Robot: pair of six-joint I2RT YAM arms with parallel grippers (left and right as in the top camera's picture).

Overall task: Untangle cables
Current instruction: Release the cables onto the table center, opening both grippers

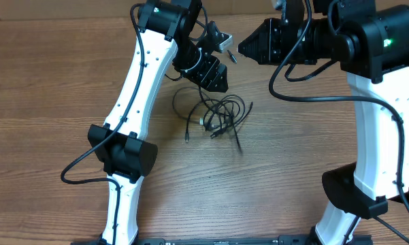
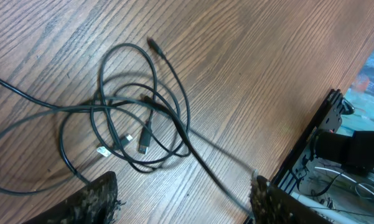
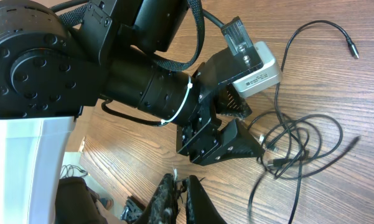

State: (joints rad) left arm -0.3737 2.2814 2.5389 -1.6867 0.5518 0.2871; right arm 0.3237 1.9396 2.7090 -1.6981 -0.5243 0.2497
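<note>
The cables (image 1: 218,116) lie as a loose knot of thin black loops on the wooden table, with small plug ends near the middle. My left gripper (image 1: 213,77) hangs well above the middle of their far side. In the left wrist view its fingers (image 2: 183,200) are wide open and empty, with the cables (image 2: 137,118) in front of them and one blurred strand running toward the right finger. My right gripper (image 1: 243,47) is further back and to the right, clear of the bundle. In the right wrist view its fingers (image 3: 180,199) are shut with nothing seen between them, and the cables (image 3: 299,143) lie to the right.
The left arm's wrist and black gripper (image 3: 221,140) fill much of the right wrist view, close to the right gripper. Thick black arm wires (image 1: 292,82) hang by the right arm. The table's edge and a frame (image 2: 323,143) show at the right of the left wrist view.
</note>
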